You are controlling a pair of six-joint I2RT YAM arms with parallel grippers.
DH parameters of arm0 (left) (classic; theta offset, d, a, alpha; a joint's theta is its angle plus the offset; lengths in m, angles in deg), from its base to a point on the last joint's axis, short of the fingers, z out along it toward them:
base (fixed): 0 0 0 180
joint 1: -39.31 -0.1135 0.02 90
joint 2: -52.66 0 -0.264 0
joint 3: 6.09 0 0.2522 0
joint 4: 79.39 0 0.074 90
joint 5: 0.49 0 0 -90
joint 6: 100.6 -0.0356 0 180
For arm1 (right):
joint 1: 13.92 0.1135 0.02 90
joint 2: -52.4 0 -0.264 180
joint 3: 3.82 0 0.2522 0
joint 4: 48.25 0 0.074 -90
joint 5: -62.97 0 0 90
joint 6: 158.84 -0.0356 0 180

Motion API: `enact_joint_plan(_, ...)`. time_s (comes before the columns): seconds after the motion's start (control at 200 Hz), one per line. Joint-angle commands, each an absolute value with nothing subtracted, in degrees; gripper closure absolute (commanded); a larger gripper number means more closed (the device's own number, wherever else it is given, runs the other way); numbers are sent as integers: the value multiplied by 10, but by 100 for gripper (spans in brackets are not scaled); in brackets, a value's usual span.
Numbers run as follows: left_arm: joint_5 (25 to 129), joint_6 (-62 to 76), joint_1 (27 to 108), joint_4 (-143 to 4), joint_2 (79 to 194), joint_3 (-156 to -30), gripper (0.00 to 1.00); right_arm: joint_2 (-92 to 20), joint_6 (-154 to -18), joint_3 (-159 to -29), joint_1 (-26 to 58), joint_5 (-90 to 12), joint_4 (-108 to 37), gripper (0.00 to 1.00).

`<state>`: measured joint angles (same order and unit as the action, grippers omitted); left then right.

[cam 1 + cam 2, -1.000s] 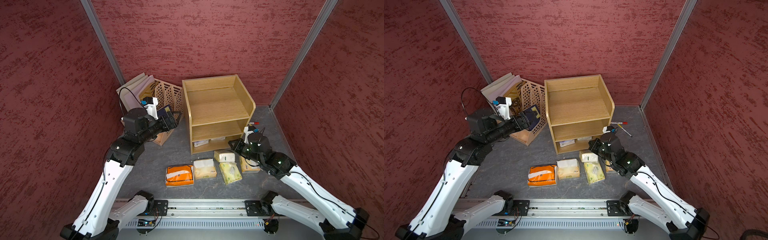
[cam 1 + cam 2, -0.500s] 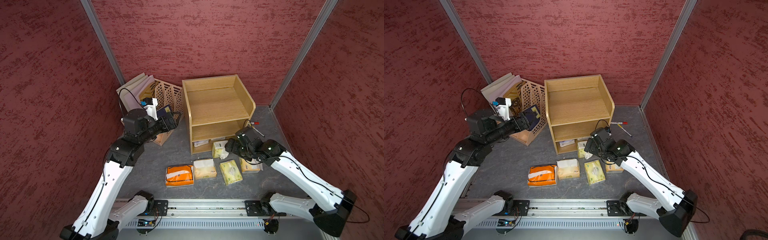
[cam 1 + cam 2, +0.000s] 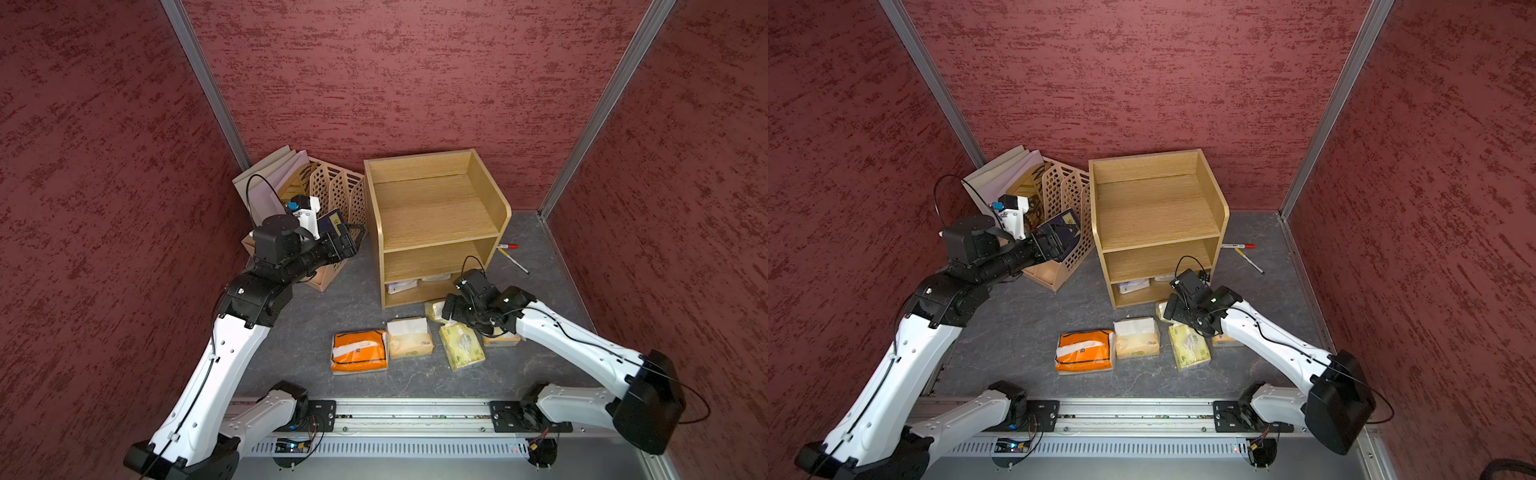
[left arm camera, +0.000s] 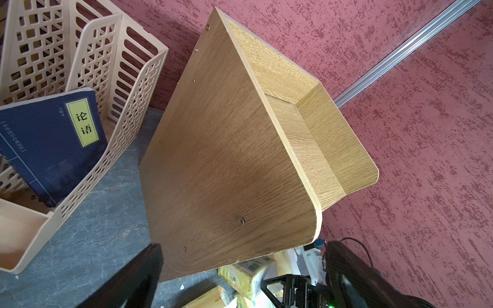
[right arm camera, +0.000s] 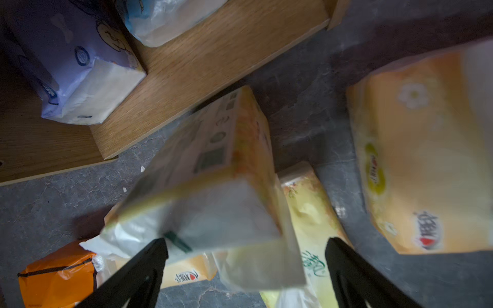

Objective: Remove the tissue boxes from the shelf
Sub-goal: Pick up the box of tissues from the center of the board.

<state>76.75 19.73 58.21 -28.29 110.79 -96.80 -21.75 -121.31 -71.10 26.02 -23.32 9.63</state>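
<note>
Tissue boxes [image 3: 359, 351] on floor [image 3: 316, 316] before shelf [image 3: 432, 216]

The yellow label [image 4: 82, 123] on the dark blue book [image 4: 45, 154] reads "论语". The print on the yellow tissue pack [image 5: 421, 165] is too blurred to read.

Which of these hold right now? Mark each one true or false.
1. The shelf's top tier is bare. True.
2. The right pincer is shut on a pack. False: its jaws stand wide apart, with a blurred yellow pack in front of them.
3. The orange pack lies on the floor. True.
4. The shelf's bottom tier is empty. False: a purple pack and a light blue pack lie there.
</note>
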Motion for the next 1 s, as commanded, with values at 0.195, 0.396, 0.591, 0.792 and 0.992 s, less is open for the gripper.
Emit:
enact_joint_plan(0.195, 786, 176, 578, -246, 1084, -980, 0, -306, -1179, -770, 264, -226, -10, 2)
enact_joint_plan(0.396, 784, 176, 578, -250, 1091, -986, 0, -346, -1180, -773, 265, -245, -74, 18)
enact_joint_plan(0.591, 787, 176, 578, -253, 1095, -988, 0, -314, -1167, -772, 265, -217, -66, 45)
enact_joint_plan(0.792, 780, 179, 577, -266, 1105, -986, 0, -228, -1173, -754, 265, -191, -13, 64)
enact_joint_plan(0.992, 766, 186, 578, -281, 1118, -984, 0, -97, -1235, -682, 264, -158, 11, 90)
